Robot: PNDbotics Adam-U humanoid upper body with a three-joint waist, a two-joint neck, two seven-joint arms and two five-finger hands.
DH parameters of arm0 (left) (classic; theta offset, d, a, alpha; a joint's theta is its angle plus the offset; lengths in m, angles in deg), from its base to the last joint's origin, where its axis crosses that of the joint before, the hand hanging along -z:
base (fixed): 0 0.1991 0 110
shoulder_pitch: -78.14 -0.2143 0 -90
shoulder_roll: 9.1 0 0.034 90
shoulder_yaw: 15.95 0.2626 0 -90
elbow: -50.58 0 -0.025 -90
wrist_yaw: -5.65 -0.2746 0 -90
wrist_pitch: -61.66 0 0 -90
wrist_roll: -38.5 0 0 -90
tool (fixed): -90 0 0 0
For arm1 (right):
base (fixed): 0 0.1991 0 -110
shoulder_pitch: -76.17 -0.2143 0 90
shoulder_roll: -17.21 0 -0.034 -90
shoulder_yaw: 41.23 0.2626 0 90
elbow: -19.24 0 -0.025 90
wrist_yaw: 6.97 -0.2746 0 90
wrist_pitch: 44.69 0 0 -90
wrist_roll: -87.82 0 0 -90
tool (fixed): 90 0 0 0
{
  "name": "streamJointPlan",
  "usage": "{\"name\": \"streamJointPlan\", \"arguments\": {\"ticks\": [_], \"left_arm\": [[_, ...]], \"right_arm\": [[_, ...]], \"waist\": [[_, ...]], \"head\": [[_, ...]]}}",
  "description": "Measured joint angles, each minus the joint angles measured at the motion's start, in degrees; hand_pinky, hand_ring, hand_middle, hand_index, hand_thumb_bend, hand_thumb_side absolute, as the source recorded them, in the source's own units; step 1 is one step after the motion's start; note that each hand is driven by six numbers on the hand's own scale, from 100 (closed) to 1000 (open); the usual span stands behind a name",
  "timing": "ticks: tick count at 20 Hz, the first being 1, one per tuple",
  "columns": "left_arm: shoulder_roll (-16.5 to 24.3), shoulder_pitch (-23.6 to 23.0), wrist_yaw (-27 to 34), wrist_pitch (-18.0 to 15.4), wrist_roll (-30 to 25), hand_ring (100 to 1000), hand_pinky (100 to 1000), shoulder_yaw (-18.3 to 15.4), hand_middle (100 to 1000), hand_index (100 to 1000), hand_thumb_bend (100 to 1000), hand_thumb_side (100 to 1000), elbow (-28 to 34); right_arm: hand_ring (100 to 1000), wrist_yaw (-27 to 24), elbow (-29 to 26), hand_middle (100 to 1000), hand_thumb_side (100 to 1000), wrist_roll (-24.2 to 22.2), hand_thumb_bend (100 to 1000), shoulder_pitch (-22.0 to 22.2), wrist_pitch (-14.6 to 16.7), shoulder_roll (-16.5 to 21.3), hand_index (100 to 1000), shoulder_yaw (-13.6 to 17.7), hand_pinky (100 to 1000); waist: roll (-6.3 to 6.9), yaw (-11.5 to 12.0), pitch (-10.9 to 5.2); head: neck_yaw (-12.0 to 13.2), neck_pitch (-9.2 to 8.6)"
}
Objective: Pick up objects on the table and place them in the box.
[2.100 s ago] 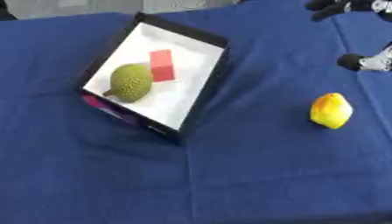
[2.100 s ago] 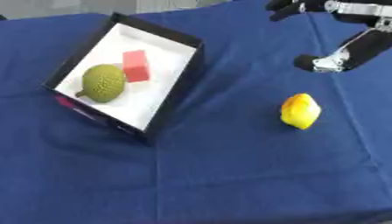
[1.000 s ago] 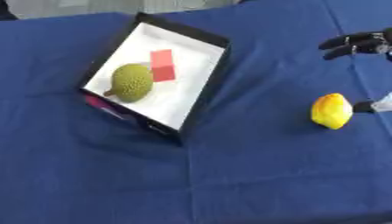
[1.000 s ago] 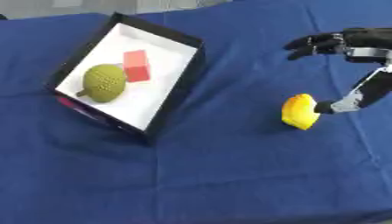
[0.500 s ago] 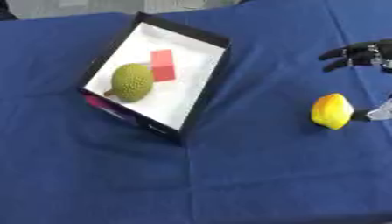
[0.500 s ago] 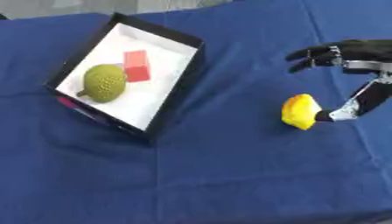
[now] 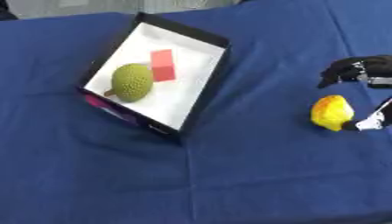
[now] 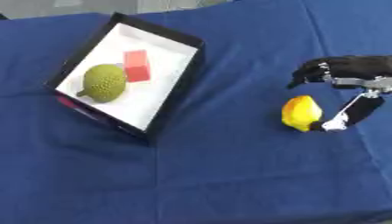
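Blue cloth covers the whole table. Left of the yellow fruit sits the black box, holding a bumpy green fruit and a red block. Right of the yellow fruit, the right hand brackets it: curled fingers just above, thumb tip touching its lower right side.

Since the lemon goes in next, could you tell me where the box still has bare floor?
Inside the box, the white floor is bare along the right wall and toward the near corner. The green fruit and red block crowd its left side and middle.
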Motion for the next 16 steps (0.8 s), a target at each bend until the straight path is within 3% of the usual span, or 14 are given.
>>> {"name": "streamJointPlan", "arguments": {"ticks": [7,16], "left_arm": [[-0.2,0.0,0.0,0.1,-0.2,702,625,0.0,718,743,100,634,0.0],[-0.2,0.0,0.0,0.1,-0.4,696,622,0.0,699,737,100,631,0.0]], "right_arm": [[658,2.7,0.4,683,515,1.0,450,0.0,1.0,0.0,878,-0.2,883],[592,6.6,1.3,623,537,1.4,453,-0.1,1.4,-0.5,826,-1.0,783]], "waist": [[0.0,0.1,0.01],[0.0,0.4,0.02]], "head": [[0.0,0.0],[-0.4,0.0]]}}
